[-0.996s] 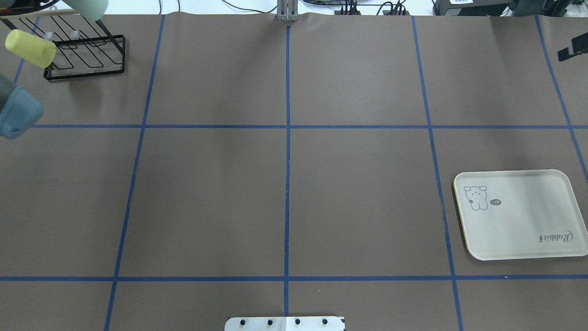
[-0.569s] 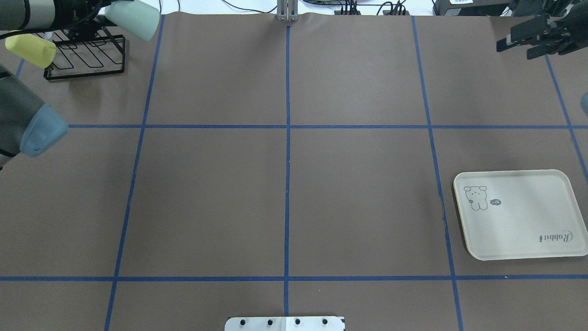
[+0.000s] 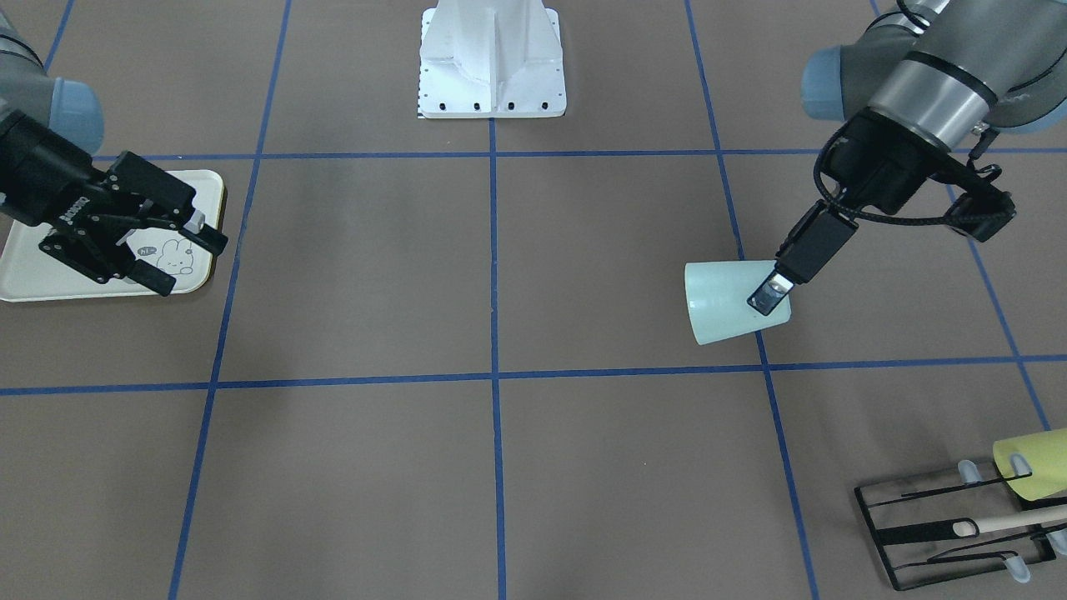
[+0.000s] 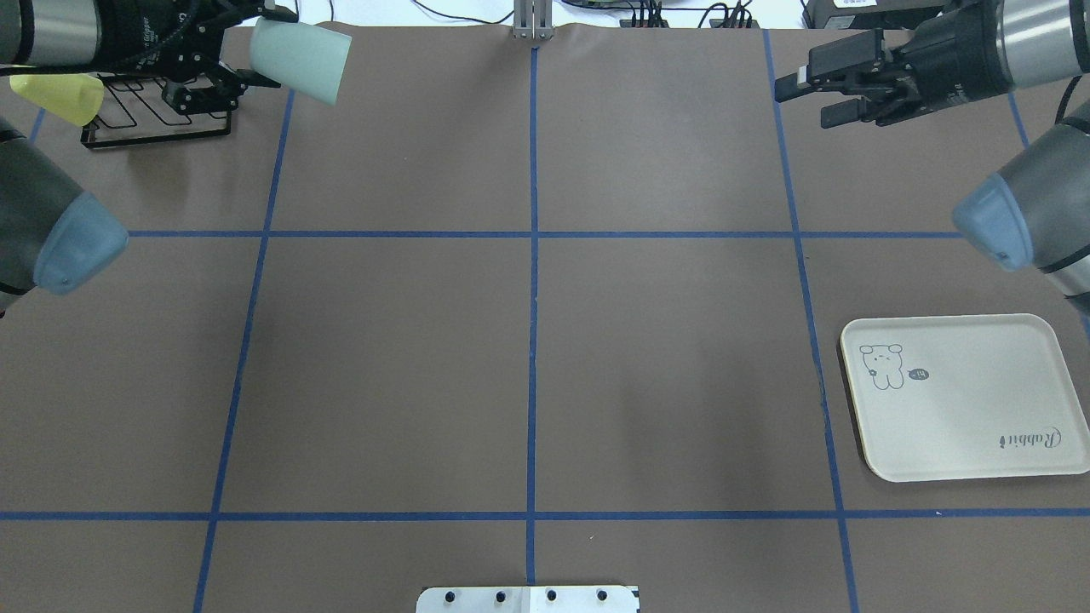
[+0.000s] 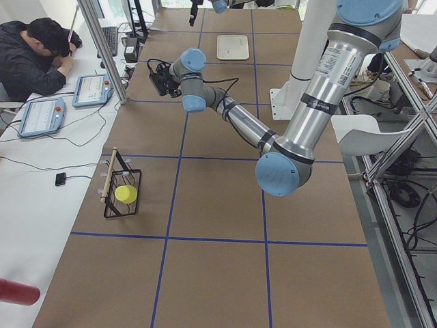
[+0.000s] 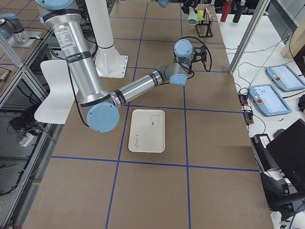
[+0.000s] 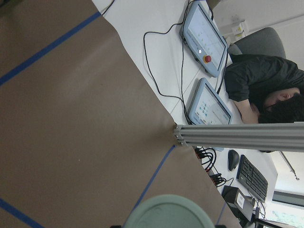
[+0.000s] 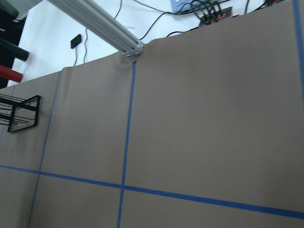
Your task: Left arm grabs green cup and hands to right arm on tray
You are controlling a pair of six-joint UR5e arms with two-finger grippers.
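Observation:
The pale mint green cup [image 4: 300,52] hangs on its side above the table's far left part, mouth toward the middle. My left gripper [image 4: 255,47] is shut on its base end. From the front a white-padded finger [image 3: 770,293] presses the cup [image 3: 729,302]. The left wrist view shows only the cup's base [image 7: 168,213]. My right gripper [image 4: 800,102] hovers open and empty over the far right part, apart from the cup. In the front view it [image 3: 187,260] overlaps the cream tray [image 3: 25,271]. The tray [image 4: 971,409] lies flat at the near right.
A black wire rack [image 4: 162,115] stands at the far left corner with a yellow-green cup [image 4: 55,94] on a peg. The robot's white base [image 3: 492,58] is at the near edge. A person [image 5: 37,55] leans on the side desk by two pendants.
My left gripper has carried the green cup away from the rack toward the table's middle. My right gripper has come in from the far right edge, moving left, still open.

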